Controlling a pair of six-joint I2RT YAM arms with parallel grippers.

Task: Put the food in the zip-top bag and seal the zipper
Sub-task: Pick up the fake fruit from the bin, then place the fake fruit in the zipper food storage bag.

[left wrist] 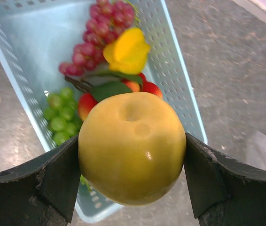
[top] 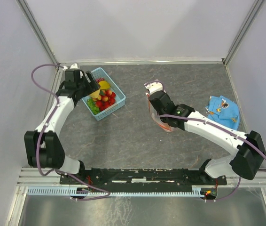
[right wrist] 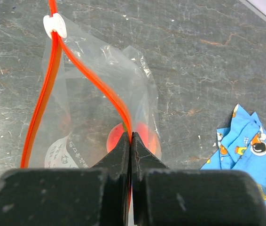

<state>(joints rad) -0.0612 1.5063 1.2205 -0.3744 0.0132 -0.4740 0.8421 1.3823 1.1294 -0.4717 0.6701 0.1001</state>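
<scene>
Zipper [right wrist: 41,96] pinched by right gripper [right wrist: 131,136] — left gripper [left wrist: 132,141] holds yellow fruit [left wrist: 133,157].

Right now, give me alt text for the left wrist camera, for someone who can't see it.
A round yellow toy fruit is gripped between the jaws of the left gripper, over a light blue basket holding red grapes, green grapes, round red-and-yellow fruits and a smaller yellow fruit.
</scene>
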